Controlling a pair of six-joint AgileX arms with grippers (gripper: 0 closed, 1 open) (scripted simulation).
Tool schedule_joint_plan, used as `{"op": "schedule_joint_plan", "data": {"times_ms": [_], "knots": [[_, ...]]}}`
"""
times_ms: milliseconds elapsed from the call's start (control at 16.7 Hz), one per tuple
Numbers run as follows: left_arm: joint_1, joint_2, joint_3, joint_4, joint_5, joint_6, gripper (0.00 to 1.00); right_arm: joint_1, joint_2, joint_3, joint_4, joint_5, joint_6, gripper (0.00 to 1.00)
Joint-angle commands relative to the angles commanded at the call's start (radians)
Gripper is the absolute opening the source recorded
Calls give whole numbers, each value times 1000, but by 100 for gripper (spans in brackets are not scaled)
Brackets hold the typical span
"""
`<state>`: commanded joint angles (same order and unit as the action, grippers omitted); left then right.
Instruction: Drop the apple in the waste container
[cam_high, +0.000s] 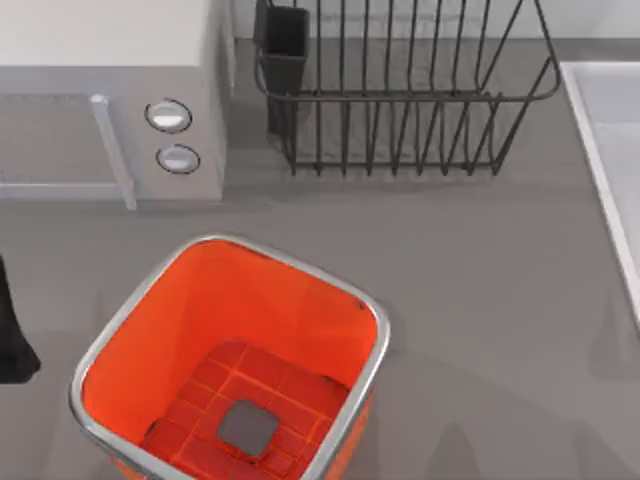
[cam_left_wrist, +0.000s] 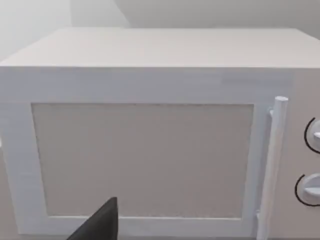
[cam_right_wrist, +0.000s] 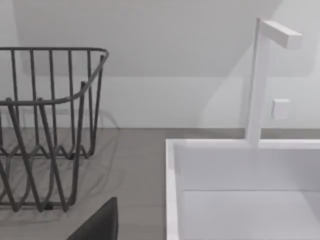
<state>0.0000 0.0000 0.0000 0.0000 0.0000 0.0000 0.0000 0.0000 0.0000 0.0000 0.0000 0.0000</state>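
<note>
The large rounded-square bright orange waste container (cam_high: 150, 330) with its silver metal rim is standing on the grey surface (cam_high: 480, 260) toward the top view's lower left, in front of the white microwave oven (cam_high: 100, 90). The black wire rack (cam_high: 400, 90) is sitting behind it, a white sink (cam_right_wrist: 240, 195) at the right. A dark piece of the left arm (cam_high: 12, 340) is showing at the left edge, just beside the container.

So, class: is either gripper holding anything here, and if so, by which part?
No, neither is. The left arm sits at the table's left edge beside the empty waste container, and no held object is visible.
</note>
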Motion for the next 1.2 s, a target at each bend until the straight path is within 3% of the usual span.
{"op": "schedule_joint_plan", "data": {"times_ms": [240, 480, 1200], "knots": [[7, 32, 31, -23, -1, 12, 100, 0, 0, 0, 0, 0, 0, 100], [42, 222, 207, -146, -3, 77, 100, 0, 0, 0, 0, 0, 0, 100], [212, 1470, 978, -797, -9, 377, 100, 0, 0, 0, 0, 0, 0, 100]]}}
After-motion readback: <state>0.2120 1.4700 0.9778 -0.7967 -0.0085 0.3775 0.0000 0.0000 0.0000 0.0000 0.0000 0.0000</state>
